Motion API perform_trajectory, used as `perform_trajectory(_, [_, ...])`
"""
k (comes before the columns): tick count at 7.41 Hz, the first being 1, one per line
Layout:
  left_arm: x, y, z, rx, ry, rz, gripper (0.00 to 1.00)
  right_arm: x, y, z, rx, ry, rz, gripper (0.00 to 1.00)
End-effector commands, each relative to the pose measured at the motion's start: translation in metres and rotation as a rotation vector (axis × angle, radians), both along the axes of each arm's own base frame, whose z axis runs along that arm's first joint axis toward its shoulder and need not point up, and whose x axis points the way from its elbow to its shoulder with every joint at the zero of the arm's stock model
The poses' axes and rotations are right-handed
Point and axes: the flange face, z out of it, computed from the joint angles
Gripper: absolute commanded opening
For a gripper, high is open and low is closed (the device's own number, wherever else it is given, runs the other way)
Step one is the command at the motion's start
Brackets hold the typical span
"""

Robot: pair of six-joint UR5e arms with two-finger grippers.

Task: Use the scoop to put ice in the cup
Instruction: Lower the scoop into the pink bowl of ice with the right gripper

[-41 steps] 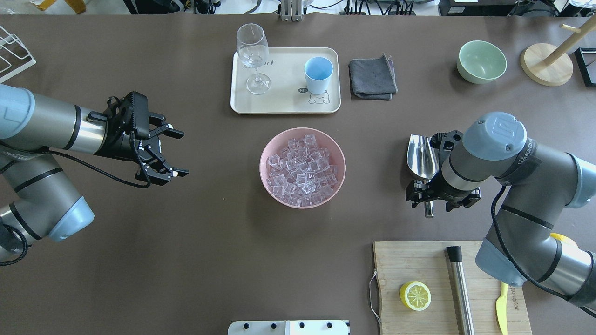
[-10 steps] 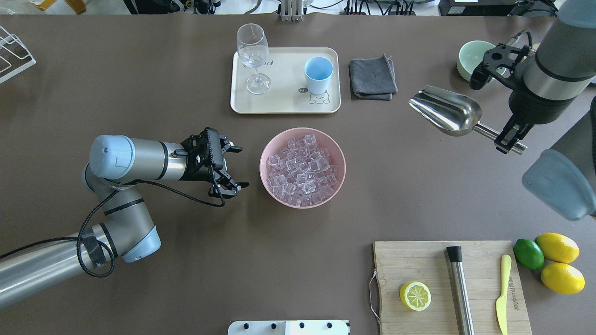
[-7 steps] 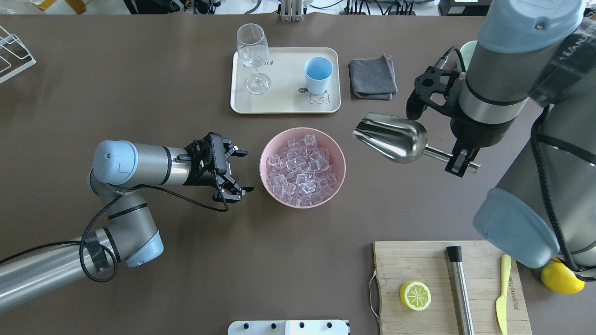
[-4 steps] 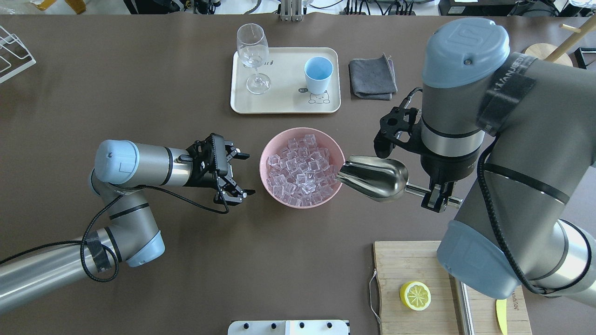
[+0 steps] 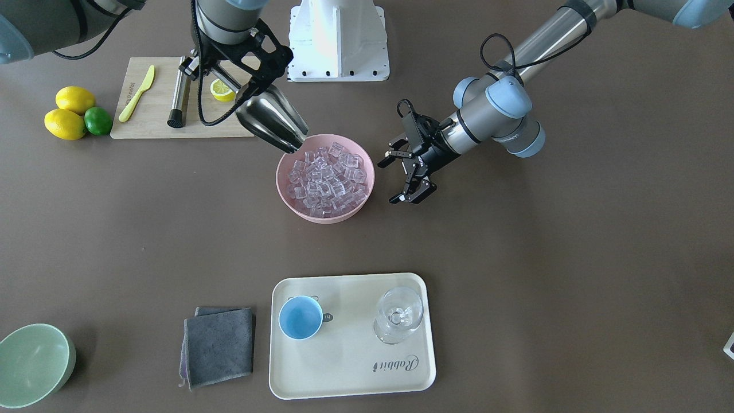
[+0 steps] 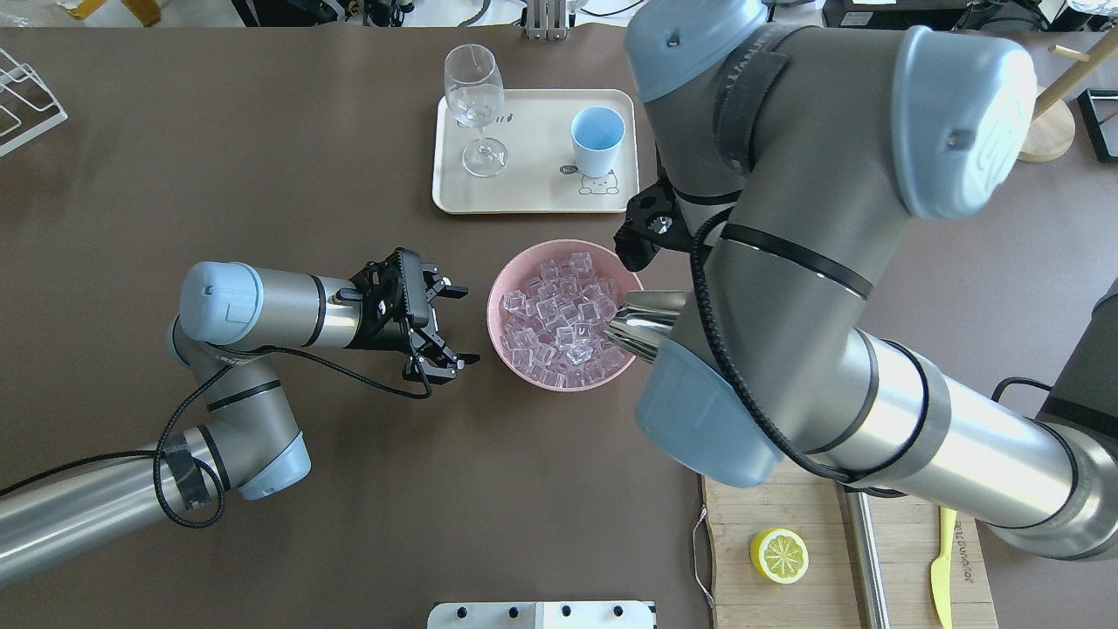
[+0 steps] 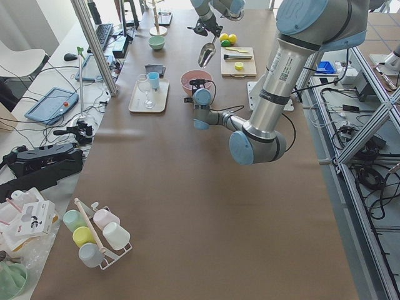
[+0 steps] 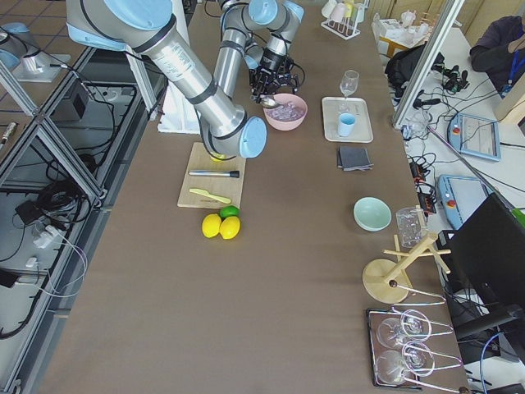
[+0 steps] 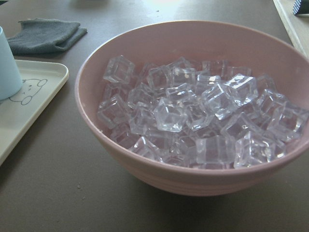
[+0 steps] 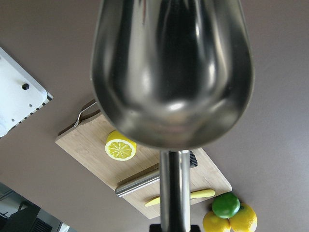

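Clear ice cubes (image 6: pixel 563 319) fill a pink bowl (image 6: pixel 498 297) at the table's middle. My right gripper (image 5: pixel 192 64) is shut on the handle of the steel scoop (image 5: pixel 269 121). The scoop tilts down, and its mouth is above the bowl's rim on my right side, clear of the ice. It looks empty from above in the right wrist view (image 10: pixel 171 67). In the overhead view my right arm hides most of the scoop (image 6: pixel 642 323). My left gripper (image 6: pixel 465 325) is open and empty, just left of the bowl. The light-blue cup (image 6: pixel 597 140) stands empty on a cream tray (image 6: pixel 533 196).
A wine glass (image 6: pixel 476 105) shares the tray. A grey cloth (image 5: pixel 218 344) and a pale-green bowl (image 5: pixel 34 364) lie to the right of the tray. A cutting board (image 5: pixel 155 123) holds a half lemon (image 5: pixel 221 89), a steel rod (image 5: pixel 179 103) and a yellow knife (image 5: pixel 136 93). Lemons and a lime (image 5: pixel 97 120) lie beside it.
My right arm lifted the scoop off the table and swung it left until its mouth was above the bowl's rim. My left gripper came in beside the bowl and has barely moved since.
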Motion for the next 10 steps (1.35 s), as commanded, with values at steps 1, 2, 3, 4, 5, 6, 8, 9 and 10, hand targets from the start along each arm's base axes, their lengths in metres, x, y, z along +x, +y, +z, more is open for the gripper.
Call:
perform_trajectory(1, [0.002,-0.004,-0.005,0.002,0.005,-0.029,0.99,-0.024,-0.024,-0.009,-0.013,0.095,-0.035,0.0])
perform_trajectory(2, [0.003,-0.003,-0.006,0.001,0.007,-0.026,0.99,-0.031,-0.031,0.001,-0.031,0.126,-0.042,0.0])
perform_trajectory(3, [0.004,-0.003,-0.006,0.001,0.007,-0.025,0.99,-0.035,-0.032,0.005,-0.037,0.133,-0.057,0.0])
perform_trajectory(4, [0.005,-0.002,-0.004,-0.001,0.003,-0.022,0.99,-0.043,-0.028,0.01,-0.034,0.136,-0.096,0.0])
perform_trajectory(5, [0.006,-0.003,-0.001,-0.004,-0.003,-0.025,0.99,-0.048,-0.026,0.01,-0.024,0.141,-0.111,0.0])
perform_trajectory(6, [0.007,-0.003,0.002,-0.007,-0.008,-0.023,0.99,-0.051,-0.023,0.009,-0.023,0.14,-0.117,0.0])
perform_trajectory(8, [0.011,0.001,0.001,-0.005,-0.004,-0.025,0.99,-0.065,-0.02,0.007,-0.019,0.16,-0.137,0.0])
perform_trajectory(9, [0.014,0.004,0.001,-0.005,-0.004,-0.031,0.99,-0.069,-0.017,0.006,-0.01,0.17,-0.146,0.0])
perform_trajectory(10, [0.014,0.004,0.0,-0.002,0.001,-0.031,0.99,-0.071,-0.017,0.006,-0.01,0.173,-0.15,0.0])
